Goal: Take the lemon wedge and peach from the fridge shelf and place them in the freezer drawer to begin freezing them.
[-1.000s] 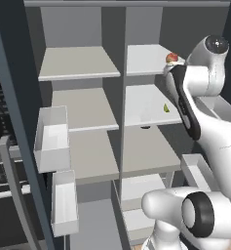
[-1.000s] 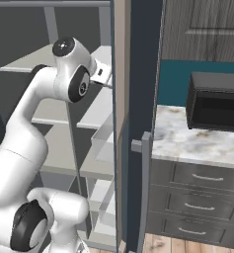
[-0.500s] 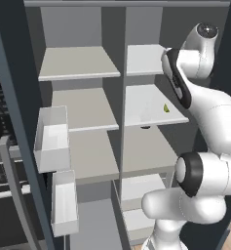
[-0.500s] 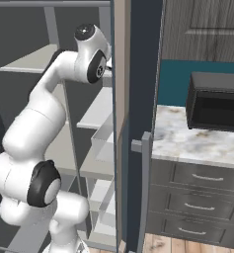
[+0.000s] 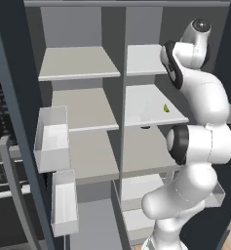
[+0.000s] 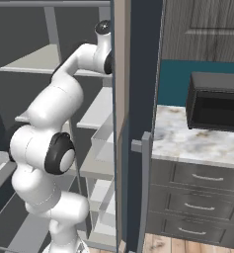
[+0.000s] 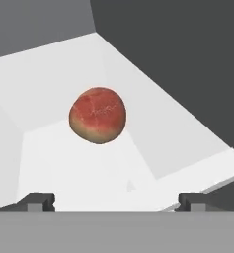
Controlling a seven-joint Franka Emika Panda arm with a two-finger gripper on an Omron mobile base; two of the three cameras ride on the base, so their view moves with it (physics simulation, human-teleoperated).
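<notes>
**Two fruits waiting, the peach being lined up first**

Both task fruits are sitting on fridge shelves, and neither is being held. The gripper [image 7: 116, 200] is reaching toward the peach [image 7: 97, 115], which is lying on the white fridge shelf [image 7: 54, 163] ahead of the fingertips [image 7: 38, 199] and centred between them, well apart from both. The jaws are standing spread wide with nothing in them. The lemon wedge [image 5: 166, 108] is resting on the right-hand shelf one level below the arm's upper link, near that shelf's right edge.

By my judgement the step in hand is the approach for picking the peach. The next move is calling for a straight advance until the fruit is sitting between the pads, then a close on its widest part; being round, it may roll away if nudged.

Compared with a second ago, the arm is stretching taller and straighter in the left base view, its wrist now rising beside the top right shelf, where earlier it was only slightly lower. The wedge is keeping its place.
</notes>
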